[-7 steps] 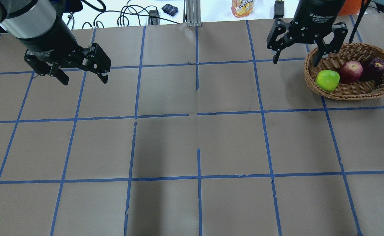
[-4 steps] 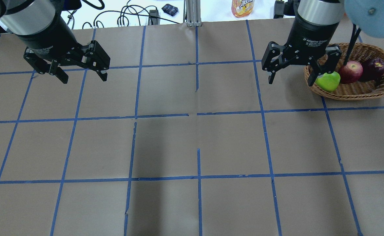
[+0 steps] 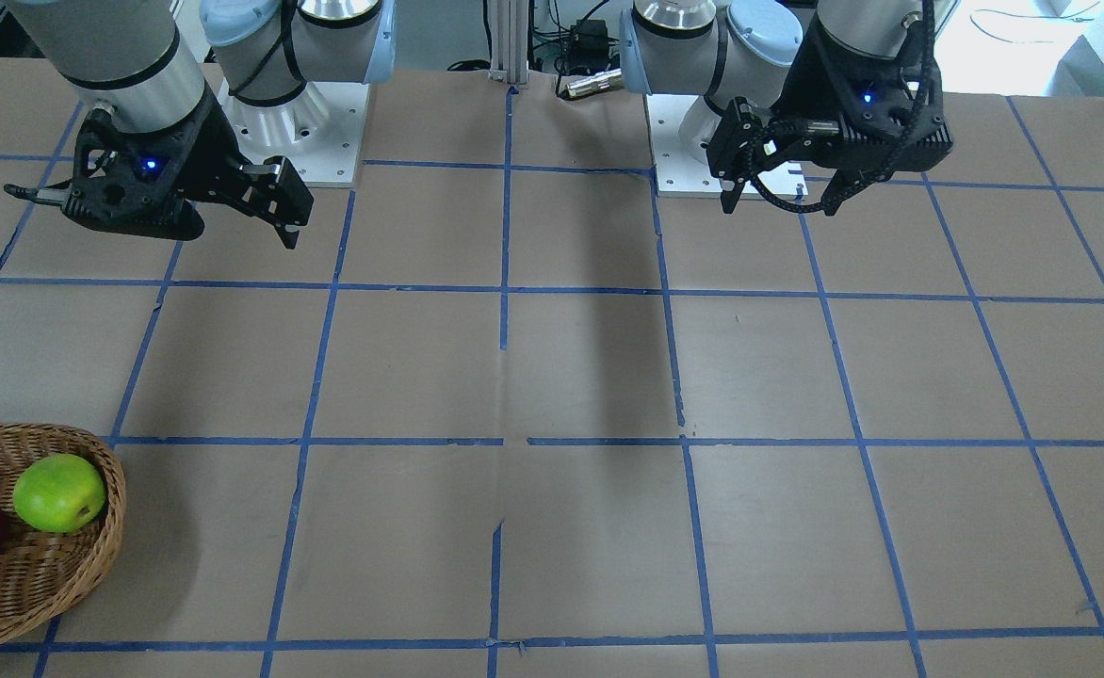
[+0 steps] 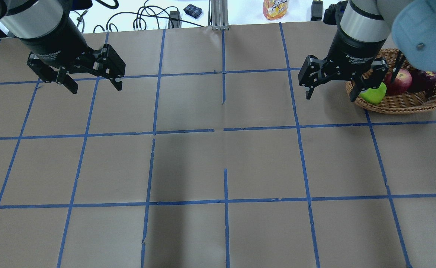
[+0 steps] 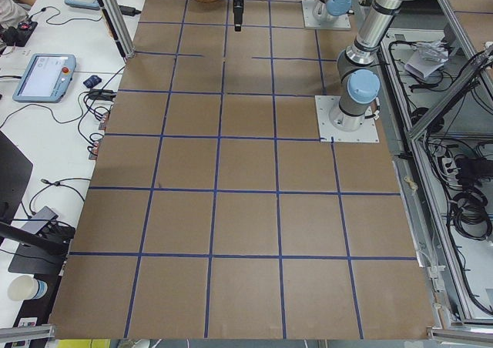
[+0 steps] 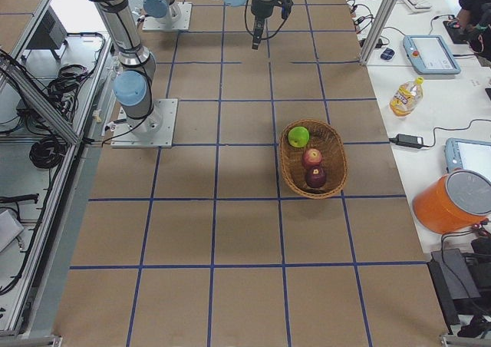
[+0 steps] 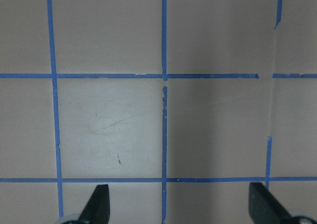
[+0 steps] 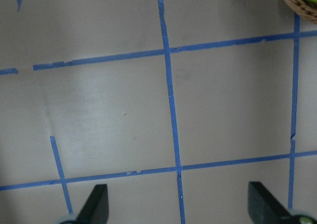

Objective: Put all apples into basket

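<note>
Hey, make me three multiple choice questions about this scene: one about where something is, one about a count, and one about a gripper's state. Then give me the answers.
1. Where is the green apple?
A. On the bare table
B. In the wicker basket
C. Between a gripper's fingers

2. How many apples lie in the basket?
A. One
B. Two
C. Three

3. What state is the right gripper in?
A. Open and empty
B. Shut on an apple
C. Shut on nothing

Answers:
1 B: the exterior right view shows it inside the rim.
2 C: the green apple, red apple and maroon apple sit in a row there.
3 A: the right wrist view shows its fingers wide apart with nothing between them.
</note>
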Robot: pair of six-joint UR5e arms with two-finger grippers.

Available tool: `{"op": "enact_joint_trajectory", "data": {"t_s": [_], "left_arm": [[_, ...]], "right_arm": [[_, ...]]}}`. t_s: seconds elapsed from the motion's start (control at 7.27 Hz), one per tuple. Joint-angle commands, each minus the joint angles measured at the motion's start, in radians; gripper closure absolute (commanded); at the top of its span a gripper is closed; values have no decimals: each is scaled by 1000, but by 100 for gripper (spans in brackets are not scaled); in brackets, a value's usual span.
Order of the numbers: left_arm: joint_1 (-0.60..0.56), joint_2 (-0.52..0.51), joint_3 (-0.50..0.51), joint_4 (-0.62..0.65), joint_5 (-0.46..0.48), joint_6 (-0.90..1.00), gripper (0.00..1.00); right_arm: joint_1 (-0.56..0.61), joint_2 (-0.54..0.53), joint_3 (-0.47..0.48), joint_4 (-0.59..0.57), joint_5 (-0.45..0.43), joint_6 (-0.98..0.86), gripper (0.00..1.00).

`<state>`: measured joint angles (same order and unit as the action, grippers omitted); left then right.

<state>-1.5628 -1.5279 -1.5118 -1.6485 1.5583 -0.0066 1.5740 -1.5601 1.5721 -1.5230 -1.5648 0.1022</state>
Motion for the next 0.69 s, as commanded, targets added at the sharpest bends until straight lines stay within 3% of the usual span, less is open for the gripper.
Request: {"op": "enact_joint_trajectory", "data": {"t_s": [0.0,0.55], "left_arm": [[1,-4,5,1,0,0,0],[12,-7,4,1,-13,-21,0]], "right_arm": [[-5,-12,-4,-37,-11,-13,0],[1,-20,-6,-34,6,-7,0]]}}
